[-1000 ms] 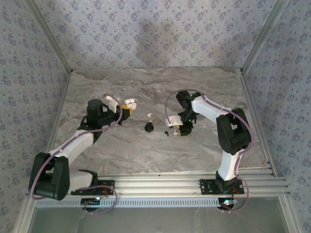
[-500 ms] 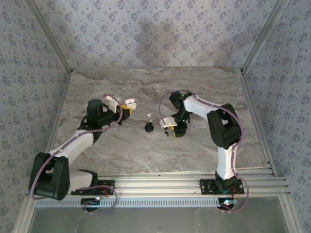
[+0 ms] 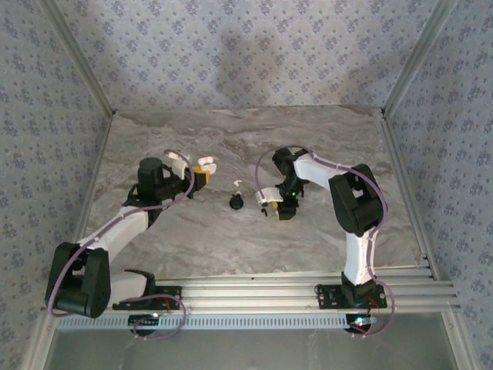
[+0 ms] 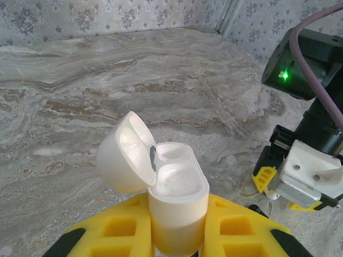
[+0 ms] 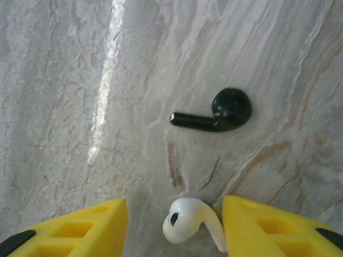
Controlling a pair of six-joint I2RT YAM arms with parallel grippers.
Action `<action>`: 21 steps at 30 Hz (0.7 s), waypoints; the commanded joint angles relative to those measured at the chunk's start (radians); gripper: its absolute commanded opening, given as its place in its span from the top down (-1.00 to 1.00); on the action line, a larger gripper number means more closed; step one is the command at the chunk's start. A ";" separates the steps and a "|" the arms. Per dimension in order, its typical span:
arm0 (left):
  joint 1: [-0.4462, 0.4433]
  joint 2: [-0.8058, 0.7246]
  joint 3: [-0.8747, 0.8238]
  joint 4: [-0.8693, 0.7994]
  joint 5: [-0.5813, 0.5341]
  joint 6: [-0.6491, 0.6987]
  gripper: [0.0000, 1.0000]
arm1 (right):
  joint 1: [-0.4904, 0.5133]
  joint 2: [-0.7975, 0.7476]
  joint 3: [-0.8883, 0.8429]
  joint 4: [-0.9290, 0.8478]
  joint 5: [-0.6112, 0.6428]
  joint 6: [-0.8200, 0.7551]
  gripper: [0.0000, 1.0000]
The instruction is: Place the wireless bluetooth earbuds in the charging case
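Note:
My left gripper (image 4: 177, 227) is shut on the white charging case (image 4: 174, 198) and holds it upright. Its lid (image 4: 124, 156) is flipped open to the left and both wells look empty. In the top view the left gripper (image 3: 202, 173) holds the case left of centre. My right gripper (image 5: 175, 208) points down at the table with its jaws open. A white earbud (image 5: 185, 220) lies on the marble between the yellow fingers, its stem close to the right finger (image 5: 268, 230). A black earbud (image 5: 220, 114) lies just beyond. Another white earbud (image 3: 238, 183) lies mid-table.
A small black rounded object (image 3: 236, 202) sits on the marble between the two grippers. The right gripper's body (image 4: 308, 174) shows low at the right of the left wrist view. Aluminium rails (image 3: 308, 289) run along the table's near edge, and patterned walls enclose three sides.
The right gripper has shifted left toward the table's middle and dropped low over the earbuds, its arm folding in. The left arm and the case have not moved.

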 commanded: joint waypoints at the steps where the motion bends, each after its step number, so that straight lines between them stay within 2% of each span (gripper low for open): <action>1: -0.004 0.004 0.031 0.003 0.023 0.011 0.77 | -0.016 -0.040 -0.045 -0.044 0.036 0.069 0.00; 12: -0.010 0.004 0.028 0.006 0.025 0.007 0.77 | -0.006 -0.130 -0.157 -0.014 0.012 0.221 0.06; 16: -0.013 0.005 0.030 0.008 0.026 0.005 0.77 | -0.025 -0.209 -0.165 0.052 -0.014 0.443 0.01; 21: -0.019 0.005 0.030 0.007 0.028 0.002 0.78 | -0.020 -0.310 -0.168 0.133 0.036 0.882 -0.04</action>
